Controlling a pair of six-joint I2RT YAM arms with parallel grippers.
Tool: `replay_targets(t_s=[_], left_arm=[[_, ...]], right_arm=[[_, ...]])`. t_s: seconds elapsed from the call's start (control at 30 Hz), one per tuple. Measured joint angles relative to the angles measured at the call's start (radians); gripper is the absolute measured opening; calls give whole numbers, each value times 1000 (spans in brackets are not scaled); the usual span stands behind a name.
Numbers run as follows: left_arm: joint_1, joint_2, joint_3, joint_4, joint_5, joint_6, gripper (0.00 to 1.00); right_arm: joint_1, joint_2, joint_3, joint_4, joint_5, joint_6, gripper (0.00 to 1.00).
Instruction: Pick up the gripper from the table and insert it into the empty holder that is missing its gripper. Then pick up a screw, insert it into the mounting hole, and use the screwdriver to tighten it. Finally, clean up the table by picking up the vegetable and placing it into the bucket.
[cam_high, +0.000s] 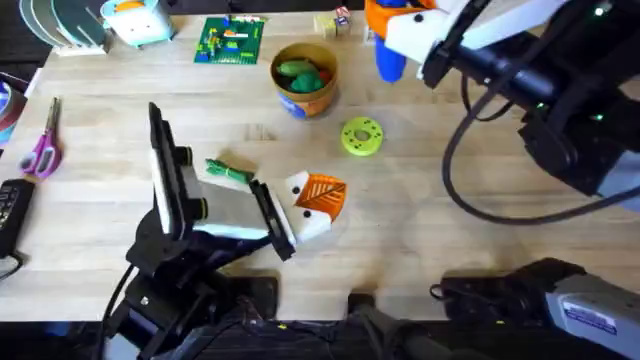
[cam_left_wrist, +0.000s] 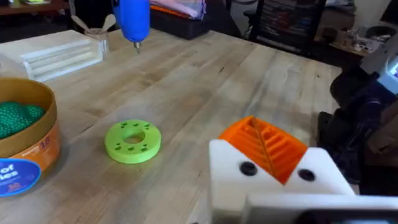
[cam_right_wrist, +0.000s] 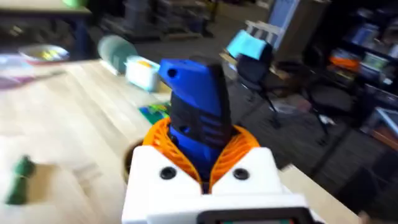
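My right gripper hangs over the table's far side, shut on the blue screwdriver, whose tip points down. In the right wrist view its orange pads clamp the screwdriver. My left gripper lies low at the table's middle, shut, with white finger blocks around an orange ribbed wedge. I cannot tell that wedge from a pad. The green vegetable lies on the table just behind the left wrist. The tan bucket stands behind it and holds green items.
A yellow-green disc lies between the bucket and my left gripper. A green brick plate sits at the back. Pink-handled scissors lie at the left edge. Bare wood stretches across the right middle.
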Motion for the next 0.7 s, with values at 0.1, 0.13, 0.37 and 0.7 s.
replay_targets(t_s=[0.1,0.13,0.37,0.7], left_arm=[[0,0,0,0,0,0,18],[0,0,0,0,0,0,18],[0,0,0,0,0,0,18],[0,0,0,0,0,0,18]], right_arm=[[-128,50,13,-105,29,-134,21],[-158,69,20,-135,35,-172,21],[-248,208,90,-320,152,-486,21],[-196,433,115,-345,382,-896,21]])
